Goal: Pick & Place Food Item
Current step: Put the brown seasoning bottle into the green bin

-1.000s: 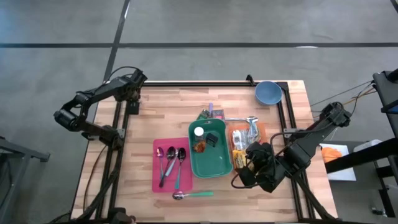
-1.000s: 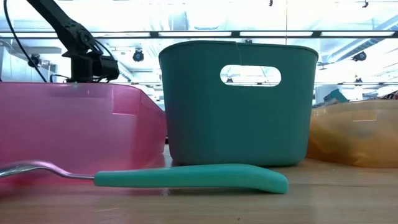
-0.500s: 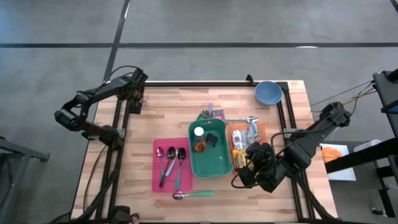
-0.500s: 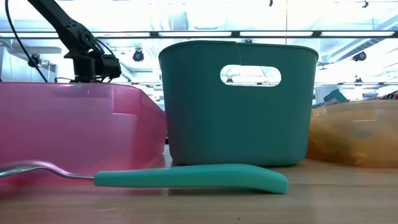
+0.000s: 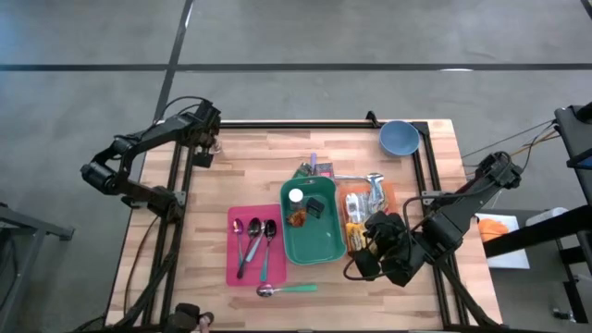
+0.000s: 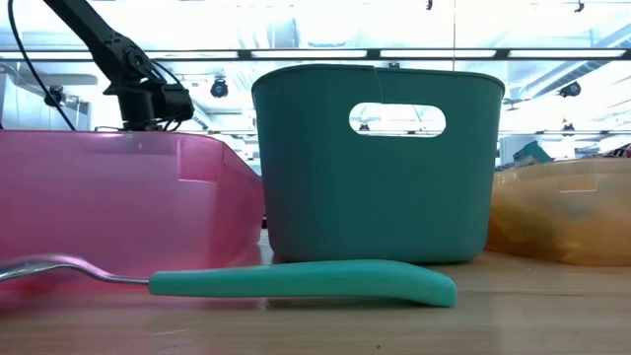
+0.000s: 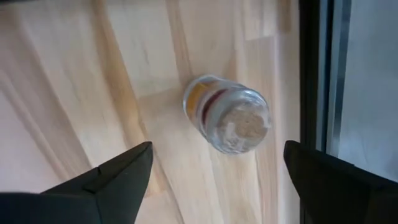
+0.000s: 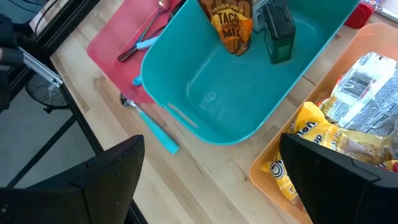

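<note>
Between the left gripper (image 7: 211, 180) jaws, just ahead of them, a small clear jar (image 7: 227, 112) stands on end on the worktop (image 5: 250, 166), near the worktop's edge rail. Jaws spread wide apart, nothing held, jar free of both fingers. Right gripper (image 8: 205, 180) hovers over the near end of the orange tray, jaws also wide apart, empty.

Risks, as I judge them: the jar is round and standing on end, so any nudge from a finger could knock it toward the rail or off the worktop. A grasp across the smooth glass could slip or squirt it out. Right arm sits over the orange tray (image 8: 373, 68); a careless move could snag the packets.

Containers:
- teal bin: orange taco seasoning packet (image 8: 227, 25) and a dark green box (image 8: 278, 28) at the far end from the right jaws, rest of floor bare; high view also shows a white round lid there.
- orange tray, beside the teal bin: yellow snack packet (image 8: 305, 143), white barcode-labelled packet (image 8: 367, 93).
- pink tray (image 5: 245, 268): three spoons (image 5: 252, 242).
- blue bowl (image 5: 399, 137) at the worktop corner: contents cannot tell.
- loose teal-handled spoon (image 6: 296, 281) on the worktop in front of the bins.
</note>
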Controlling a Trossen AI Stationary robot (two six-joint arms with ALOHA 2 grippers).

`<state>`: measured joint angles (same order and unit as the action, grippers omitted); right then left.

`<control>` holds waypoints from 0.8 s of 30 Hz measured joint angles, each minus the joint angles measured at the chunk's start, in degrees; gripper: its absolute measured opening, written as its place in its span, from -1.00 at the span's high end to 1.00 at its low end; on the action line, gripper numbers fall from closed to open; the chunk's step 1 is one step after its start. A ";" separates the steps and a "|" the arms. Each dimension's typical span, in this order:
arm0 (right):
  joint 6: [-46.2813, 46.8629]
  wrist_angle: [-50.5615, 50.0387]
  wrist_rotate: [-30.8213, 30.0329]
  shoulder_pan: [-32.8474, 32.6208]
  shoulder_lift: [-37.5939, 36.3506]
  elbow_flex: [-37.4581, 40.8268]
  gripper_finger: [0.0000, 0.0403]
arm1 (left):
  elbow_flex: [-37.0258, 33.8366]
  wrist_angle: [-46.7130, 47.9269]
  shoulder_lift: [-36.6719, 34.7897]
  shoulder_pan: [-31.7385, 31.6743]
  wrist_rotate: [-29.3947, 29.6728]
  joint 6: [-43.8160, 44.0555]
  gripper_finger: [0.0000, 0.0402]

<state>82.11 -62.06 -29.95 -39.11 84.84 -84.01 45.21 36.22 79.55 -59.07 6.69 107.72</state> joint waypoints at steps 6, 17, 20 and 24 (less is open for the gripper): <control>0.02 0.82 0.01 0.00 0.00 0.00 -0.83 | 0.00 -0.61 0.00 -0.72 -0.06 0.13 -0.85; 0.43 3.08 0.02 0.00 0.00 0.00 -0.83 | 0.07 -0.89 1.68 -2.69 0.24 1.29 -0.85; 0.46 3.49 0.00 0.00 0.00 0.00 -0.83 | 0.07 -1.16 3.10 -2.69 -0.88 1.12 -0.85; 0.48 4.87 0.00 0.02 0.00 0.00 -0.83 | 0.09 -2.86 4.70 -2.69 -2.42 0.19 -0.85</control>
<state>82.59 -57.19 -29.95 -39.09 84.84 -84.01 45.30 33.36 84.25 -61.76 4.26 107.91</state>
